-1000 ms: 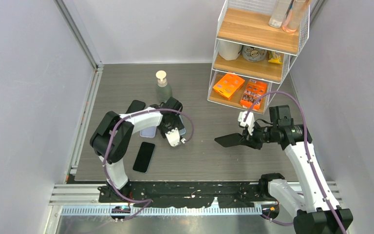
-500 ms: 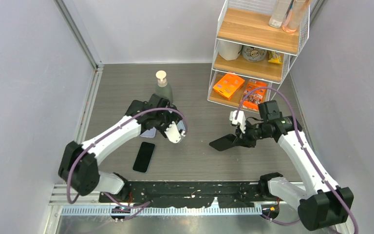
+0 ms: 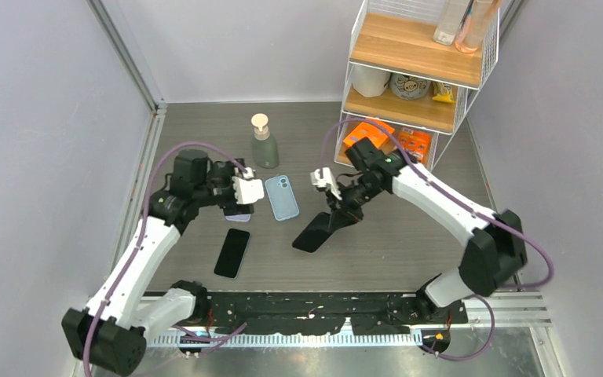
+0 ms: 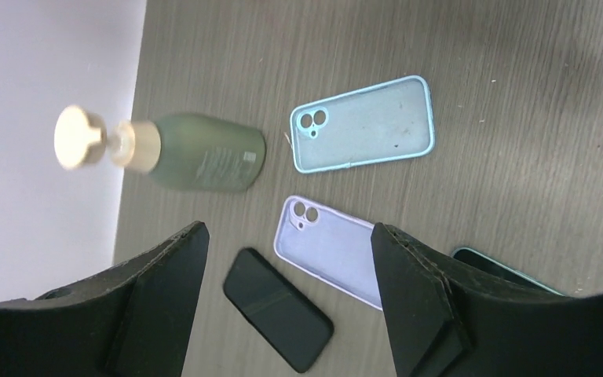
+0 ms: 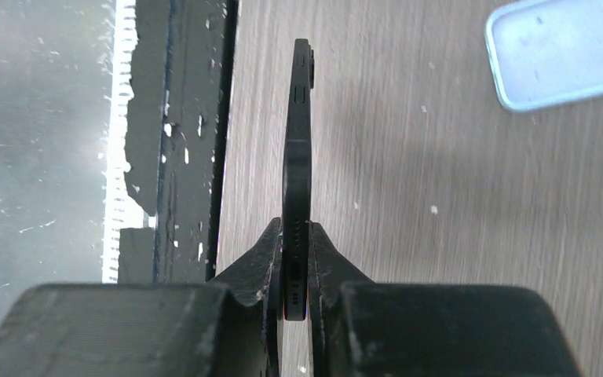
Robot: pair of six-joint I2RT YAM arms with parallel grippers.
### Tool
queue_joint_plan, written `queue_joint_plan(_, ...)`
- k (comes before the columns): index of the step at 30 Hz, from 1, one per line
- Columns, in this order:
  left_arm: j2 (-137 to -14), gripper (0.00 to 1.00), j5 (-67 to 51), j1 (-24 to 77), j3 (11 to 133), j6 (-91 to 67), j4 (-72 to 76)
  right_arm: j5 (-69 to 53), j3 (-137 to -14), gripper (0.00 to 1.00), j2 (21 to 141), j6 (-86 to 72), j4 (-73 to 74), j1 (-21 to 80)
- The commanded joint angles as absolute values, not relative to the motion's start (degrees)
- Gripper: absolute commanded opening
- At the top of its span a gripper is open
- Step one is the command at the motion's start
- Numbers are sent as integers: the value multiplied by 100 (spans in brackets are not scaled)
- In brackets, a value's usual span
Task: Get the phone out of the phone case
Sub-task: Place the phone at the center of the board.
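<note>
The left arm has been drawn back to its own side. The left gripper (image 4: 289,232), which was busy at the pale blue case (image 3: 281,196) a second ago, is now spread wide and grasps nothing. The right arm has been swung in over the middle of the table (image 3: 377,259), with the right gripper (image 5: 294,228) clenched on the edge of the black phone (image 3: 316,232). The phone is held tilted near the case. That case lies flat and empty, so the extraction is judged done; only setting the phone down seems left.

Counted:
- one wire rack (image 3: 400,39)
- two arms
- one pump bottle (image 3: 264,148)
- two cases in plain view, the blue one and a lilac case (image 4: 330,251)
- three phones, one held and two lying loose

A teal-rimmed item (image 4: 510,271) behind the left gripper's right-hand finger cannot be identified.
</note>
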State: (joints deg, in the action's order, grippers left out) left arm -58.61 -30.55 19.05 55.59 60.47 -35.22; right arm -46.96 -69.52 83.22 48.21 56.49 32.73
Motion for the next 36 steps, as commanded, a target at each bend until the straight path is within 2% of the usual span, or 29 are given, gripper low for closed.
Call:
queue_joint_plan(1, -5282, 80, -3956, 1282, 5186, 5145, -3071, -5357, -7805, 5, 9126, 4789, 5862, 3665)
queue_joint_plan(12, -4676, 81, -3740, 695, 4799, 4496, -2768, -5328, -9102, 5, 10797, 4887, 6519, 4450)
queue_joint_plan(21, -4404, 82, -3322, 698, 4642, 3396, -2318, -4897, -9411, 5, 11426, 4471, 6320, 4645)
queue_joint_plan(36, -4158, 83, -3300, 694, 4316, 2962, -2026, -4492, -9748, 5, 12008, 4001, 6135, 4745)
